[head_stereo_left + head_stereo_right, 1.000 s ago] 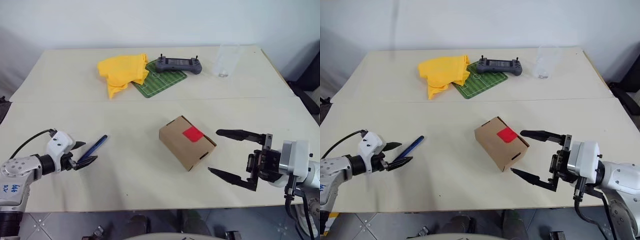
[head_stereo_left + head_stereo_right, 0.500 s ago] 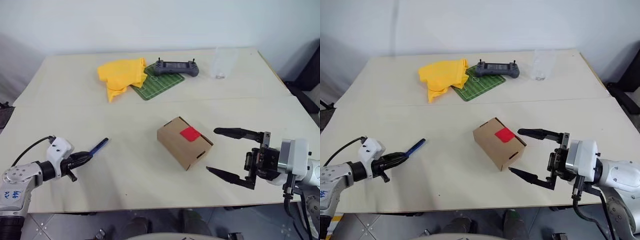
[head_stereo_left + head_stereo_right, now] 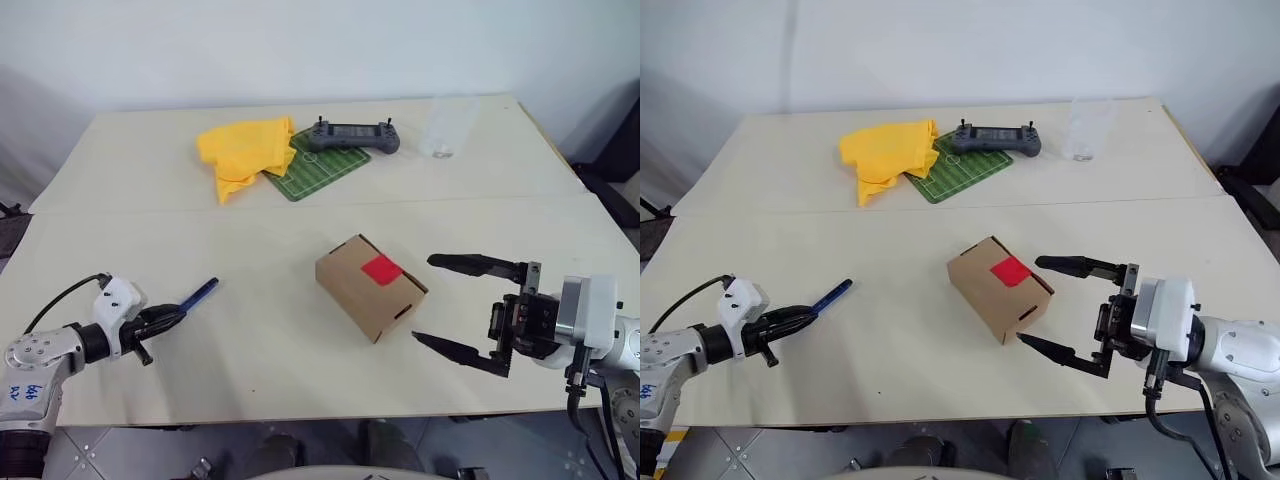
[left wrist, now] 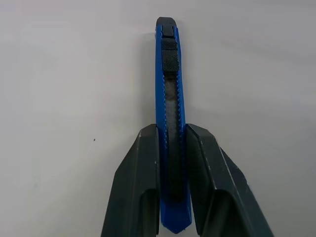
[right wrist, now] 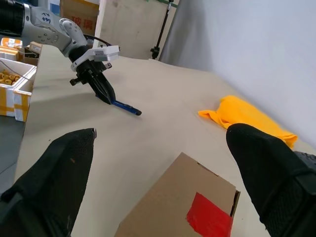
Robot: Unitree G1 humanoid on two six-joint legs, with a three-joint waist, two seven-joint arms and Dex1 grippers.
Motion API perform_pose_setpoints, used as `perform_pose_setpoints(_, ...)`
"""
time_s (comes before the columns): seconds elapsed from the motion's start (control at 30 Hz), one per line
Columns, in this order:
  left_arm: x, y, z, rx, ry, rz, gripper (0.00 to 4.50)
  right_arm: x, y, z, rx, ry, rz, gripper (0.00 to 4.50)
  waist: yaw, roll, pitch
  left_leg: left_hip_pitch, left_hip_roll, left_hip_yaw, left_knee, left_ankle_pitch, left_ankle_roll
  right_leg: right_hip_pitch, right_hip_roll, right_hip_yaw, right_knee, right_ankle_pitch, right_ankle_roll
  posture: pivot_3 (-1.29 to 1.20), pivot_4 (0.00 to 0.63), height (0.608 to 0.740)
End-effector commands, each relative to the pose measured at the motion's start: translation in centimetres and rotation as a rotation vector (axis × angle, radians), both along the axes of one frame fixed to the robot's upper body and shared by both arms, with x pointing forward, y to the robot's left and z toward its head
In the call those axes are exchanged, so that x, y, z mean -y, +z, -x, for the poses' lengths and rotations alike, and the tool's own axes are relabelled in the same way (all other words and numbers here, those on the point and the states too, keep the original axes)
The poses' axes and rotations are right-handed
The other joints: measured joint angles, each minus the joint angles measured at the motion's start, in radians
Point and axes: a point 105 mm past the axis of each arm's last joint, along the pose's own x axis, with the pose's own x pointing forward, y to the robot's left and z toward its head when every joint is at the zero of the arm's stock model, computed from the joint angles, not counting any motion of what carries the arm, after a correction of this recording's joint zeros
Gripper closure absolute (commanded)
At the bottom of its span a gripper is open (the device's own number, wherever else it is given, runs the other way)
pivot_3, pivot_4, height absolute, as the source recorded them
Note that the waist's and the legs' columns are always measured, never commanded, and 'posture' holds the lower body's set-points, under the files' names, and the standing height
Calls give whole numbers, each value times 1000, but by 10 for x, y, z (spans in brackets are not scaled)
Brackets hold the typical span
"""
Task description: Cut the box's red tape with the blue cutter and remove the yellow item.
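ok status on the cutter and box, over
Left gripper shut on blue cutter, cutter lying on table. Right gripper open beside box. Red tape uncut. Path to box clear.

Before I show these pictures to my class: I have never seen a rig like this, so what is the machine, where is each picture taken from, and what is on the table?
It is a two-armed robot. Two pictures come from cameras in its head; two from cameras on its wrists. The left gripper is shut on the blue cutter, which lies on the table. The right gripper is open beside the box, which bears the red tape. Farther back lie a yellow cloth, a green mat, a grey controller and a clear cup.
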Motion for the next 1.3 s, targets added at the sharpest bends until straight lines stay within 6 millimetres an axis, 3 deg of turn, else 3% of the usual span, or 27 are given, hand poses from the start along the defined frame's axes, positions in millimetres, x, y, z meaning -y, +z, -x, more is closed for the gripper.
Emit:
perform_pose_setpoints(0.03, 14, -8, 8, -48, -129, -33, 4083, 3, 6, 3, 16, -9, 2, 0, 1, 0, 0, 0, 0, 0, 0, 0, 0, 0, 0, 0, 0, 0, 0, 0, 150, 740)
perform_pose_setpoints(0.13, 67, 12, 28, -56, -506, -17, 4083, 5, 3, 7, -34, -9, 13, 0, 7, -2, 1, -2, 0, 0, 0, 0, 0, 0, 0, 0, -2, 0, 0, 0, 150, 740)
perform_pose_setpoints(0.23, 102, 14, 49, -109, -734, -65, 4083, 6, -4, 13, -95, -8, 35, 0, 18, -6, 4, -5, 0, -1, 0, 0, -2, 0, -1, -1, -7, 0, 1, 0, 150, 740)
perform_pose_setpoints(0.33, 138, 11, 52, -99, -831, -120, 4083, 10, -19, 19, -184, -37, 87, 0, 24, -7, 4, -7, 1, -1, 0, -3, -1, -1, 0, -1, -11, 0, 1, 0, 150, 740)
perform_pose_setpoints(0.43, 158, 11, 53, -93, -853, -140, 4083, 13, -27, 24, -242, -65, 110, 0, 27, -8, 5, -10, 1, -1, 1, -3, 0, -1, 0, -2, -13, 1, 1, 0, 150, 740)
perform_pose_setpoints(0.57, 215, 12, 50, -100, -844, -116, 4083, 22, -62, 31, -409, -179, 207, 0, 32, -11, 6, -12, 0, -1, 3, -4, 1, -2, 1, -2, -13, 1, 2, 0, 150, 740)
perform_pose_setpoints(0.7, 230, 16, 58, -114, -849, -144, 4083, 22, -75, 33, -440, -217, 258, 0, 21, -16, 9, -19, 1, 0, 12, -4, 1, -7, 4, -2, -11, 3, 6, 0, 150, 740)
perform_pose_setpoints(0.8, 235, 15, 63, -141, -870, -189, 4083, 16, -88, 36, -492, -213, 289, 609, 23, -16, 10, -17, 5, 1, 15, -5, -2, -6, 8, -1, -9, 3, 5, 0, 150, 740)
perform_pose_setpoints(0.87, 237, 16, 61, -154, -859, -207, 4083, 11, -93, 35, -493, -202, 307, 1255, 25, -16, 10, -17, 6, 0, 15, -5, -2, -5, 9, 0, -8, 4, 3, 0, 150, 740)
perform_pose_setpoints(1.13, 242, 16, 60, -203, -846, -299, 4083, -9, -98, 28, -490, -141, 354, 4223, 26, -17, 11, -18, 7, -1, 16, -4, -5, -6, 11, 0, -9, 5, 2, 0, 150, 740)
perform_pose_setpoints(1.17, 243, 15, 60, -211, -841, -303, 4083, -11, -99, 27, -483, -132, 365, 4469, 26, -17, 11, -18, 7, -1, 16, -4, -5, -6, 11, 0, -9, 5, 2, 0, 150, 740)
perform_pose_setpoints(1.3, 244, 15, 60, -226, -826, -309, 4083, -13, -106, 23, -478, -125, 425, 4469, 26, -18, 11, -19, 7, -1, 16, -4, -4, -6, 11, -1, -11, 5, 2, 0, 150, 740)
